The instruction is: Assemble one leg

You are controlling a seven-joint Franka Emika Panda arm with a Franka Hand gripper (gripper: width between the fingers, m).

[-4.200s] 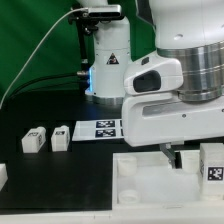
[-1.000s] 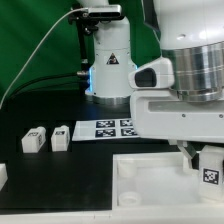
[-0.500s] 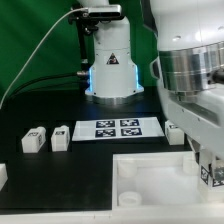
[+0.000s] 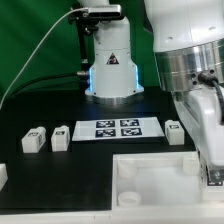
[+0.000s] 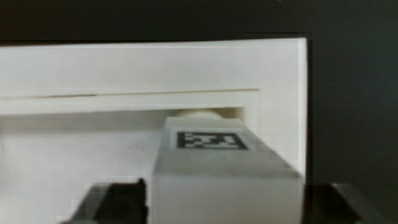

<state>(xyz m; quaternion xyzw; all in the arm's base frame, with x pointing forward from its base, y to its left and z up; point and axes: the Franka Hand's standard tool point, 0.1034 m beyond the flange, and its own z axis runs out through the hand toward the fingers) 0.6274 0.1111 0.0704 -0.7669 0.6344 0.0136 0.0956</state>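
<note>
My gripper [image 4: 209,163] is at the exterior view's lower right, shut on a leg [image 4: 213,178], a small white post with a black-and-white tag. It holds the leg over the right part of the large white tray-like piece [image 4: 150,172]. In the wrist view the leg [image 5: 217,160] fills the gap of the gripper [image 5: 222,208], with a dark finger [image 5: 111,203] on either side, and the tray-like piece [image 5: 125,75] lies below. I cannot tell whether the leg touches the piece.
Two loose legs [image 4: 34,140] [image 4: 61,137] lie at the exterior view's left and another leg [image 4: 175,131] beside the marker board [image 4: 119,128]. A white part [image 4: 2,175] shows at the left edge. A white cylindrical base [image 4: 111,62] stands at the back.
The arm's body has swung toward the exterior view's right, uncovering the marker board and the leg beside it. The held leg has shifted slightly right and lower, still over the tray-like piece.
</note>
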